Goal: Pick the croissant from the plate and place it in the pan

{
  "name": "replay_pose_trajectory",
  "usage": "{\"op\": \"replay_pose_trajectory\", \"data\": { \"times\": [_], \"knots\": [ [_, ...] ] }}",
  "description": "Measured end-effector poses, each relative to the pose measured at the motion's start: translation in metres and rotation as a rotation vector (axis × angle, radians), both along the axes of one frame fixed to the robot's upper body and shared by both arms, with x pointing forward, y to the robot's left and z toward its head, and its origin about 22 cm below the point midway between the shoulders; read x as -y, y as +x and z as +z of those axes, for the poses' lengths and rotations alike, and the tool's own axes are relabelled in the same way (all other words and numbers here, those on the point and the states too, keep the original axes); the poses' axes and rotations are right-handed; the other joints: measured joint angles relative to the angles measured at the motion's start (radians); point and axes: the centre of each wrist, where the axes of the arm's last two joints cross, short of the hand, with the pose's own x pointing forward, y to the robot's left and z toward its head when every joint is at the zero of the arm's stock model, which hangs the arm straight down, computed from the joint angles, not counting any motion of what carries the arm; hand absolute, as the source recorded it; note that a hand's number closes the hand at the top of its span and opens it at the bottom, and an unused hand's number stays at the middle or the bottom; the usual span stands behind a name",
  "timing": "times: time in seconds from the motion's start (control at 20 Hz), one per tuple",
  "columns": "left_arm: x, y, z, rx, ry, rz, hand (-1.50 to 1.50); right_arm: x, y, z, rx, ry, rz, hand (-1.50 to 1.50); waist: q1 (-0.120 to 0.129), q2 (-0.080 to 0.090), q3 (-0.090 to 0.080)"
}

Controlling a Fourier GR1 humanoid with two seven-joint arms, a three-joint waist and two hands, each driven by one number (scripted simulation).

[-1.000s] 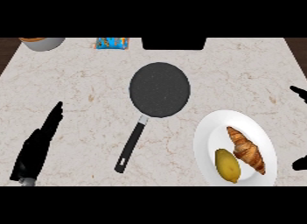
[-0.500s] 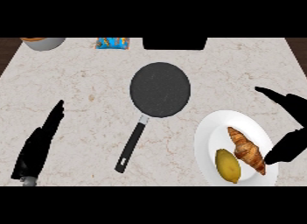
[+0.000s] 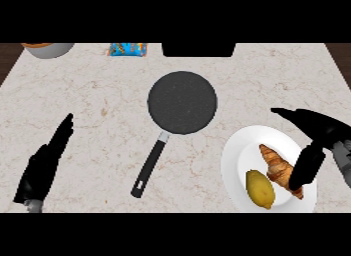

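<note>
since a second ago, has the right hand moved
Yes. The right hand has come in leftward from the view's right edge and now hangs over the plate's right side, next to the croissant.

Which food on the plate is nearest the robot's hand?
The brown croissant: it lies right beside the right hand. The yellow food sits farther left on the plate.

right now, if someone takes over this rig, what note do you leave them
Left hand: open, resting at the left of the counter.
Right hand: open over the right edge of the plate, beside the croissant, not closed on it.
The croissant lies on the plate next to a yellow fruit; the pan sits up and left of the plate.
Done: nothing picked.
Left: grasp the croissant, carry it to the pan, release.
</note>
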Motion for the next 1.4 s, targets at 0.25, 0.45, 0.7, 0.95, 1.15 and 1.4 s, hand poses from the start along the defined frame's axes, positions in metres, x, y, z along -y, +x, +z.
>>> {"op": "replay_pose_trajectory", "data": {
  "times": [0.25, 0.45, 0.7, 0.95, 1.15, 1.4],
  "knots": [
    [0.0, -0.009, -0.003, 0.0, 0.009, 0.001, 0.0, -0.014, 0.002, -0.01, -0.042, -0.028, 0.02, -1.5, -0.001, -0.001, 0.0],
    [-0.001, -0.006, 0.0, 0.001, 0.007, 0.0, 0.0, -0.018, 0.002, -0.021, -0.07, -0.032, 0.028, -1.5, -0.004, -0.001, 0.0],
    [-0.002, -0.005, 0.0, 0.002, 0.006, 0.004, 0.0, -0.026, 0.004, -0.034, -0.102, -0.084, 0.031, -1.5, -0.004, -0.001, 0.0],
    [-0.002, -0.004, -0.009, 0.006, 0.009, 0.008, 0.0, -0.032, 0.003, -0.048, -0.125, -0.123, 0.028, -1.5, -0.006, -0.001, 0.0],
    [-0.007, -0.004, -0.008, 0.0, 0.006, 0.007, 0.0, -0.03, 0.004, -0.053, -0.143, -0.139, 0.016, -1.5, -0.006, -0.001, 0.0],
    [-0.007, -0.007, -0.006, 0.001, 0.006, 0.01, 0.0, -0.024, 0.0, -0.067, -0.176, -0.172, 0.012, -1.5, -0.007, -0.001, 0.0]
  ]
}}
